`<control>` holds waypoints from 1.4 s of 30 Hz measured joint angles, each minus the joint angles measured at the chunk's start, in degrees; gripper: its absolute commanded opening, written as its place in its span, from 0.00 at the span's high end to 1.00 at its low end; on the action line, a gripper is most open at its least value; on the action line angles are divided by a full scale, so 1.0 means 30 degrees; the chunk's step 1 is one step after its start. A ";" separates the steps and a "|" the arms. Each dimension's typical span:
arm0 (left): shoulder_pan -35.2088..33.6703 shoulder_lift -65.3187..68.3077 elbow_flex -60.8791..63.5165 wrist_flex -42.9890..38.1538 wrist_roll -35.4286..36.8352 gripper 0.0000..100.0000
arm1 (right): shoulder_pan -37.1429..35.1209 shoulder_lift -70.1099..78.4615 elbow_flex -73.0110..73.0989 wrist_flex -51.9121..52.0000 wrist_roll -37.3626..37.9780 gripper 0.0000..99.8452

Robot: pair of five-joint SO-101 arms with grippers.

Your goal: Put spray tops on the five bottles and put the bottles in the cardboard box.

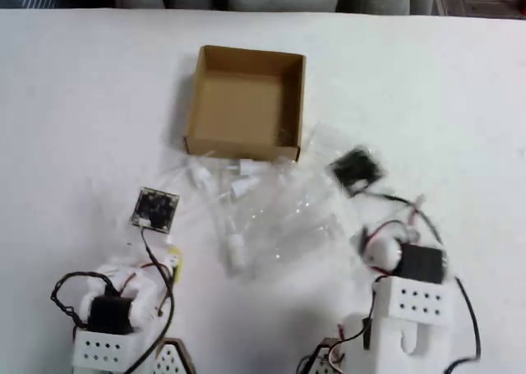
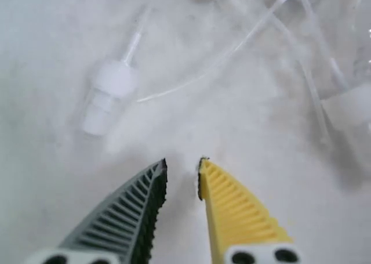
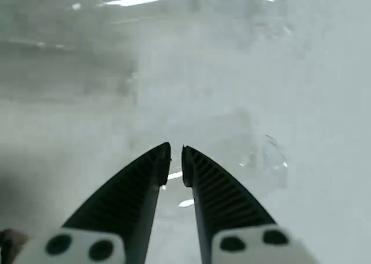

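The cardboard box sits open and empty at the back middle of the table. In front of it lies a loose heap of clear bottles and white spray tops with thin dip tubes. My left gripper hovers low over the table, narrowly open with nothing between its fingers. A white spray top lies on its side a short way ahead of it. More tubes cross beyond. My right gripper is shut and empty just above clear plastic.
The left arm stands at the front left and the right arm at the front right, both with trailing cables. White tabletop stretches to either side of the box. Chairs stand behind the table's far edge.
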 measured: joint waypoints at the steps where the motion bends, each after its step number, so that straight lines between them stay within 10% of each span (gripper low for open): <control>1: 0.0176 0.0000 0.0000 -0.0352 0.0000 0.89 | -0.0996 0.0234 0.0000 0.0381 0.0527 0.98; 16: -0.2579 0.0000 0.0000 -0.3136 -0.3399 0.89 | -1.2190 0.2755 0.0000 0.1172 0.2637 0.77; 24: -0.2696 0.0000 0.0000 -0.3136 -0.3780 0.89 | -1.0930 0.5245 0.0000 -0.0879 0.6886 0.77; 42: -0.2696 0.0000 0.0000 -0.3136 -0.3780 0.89 | -1.0462 1.2571 -0.0352 -0.6505 0.7355 0.79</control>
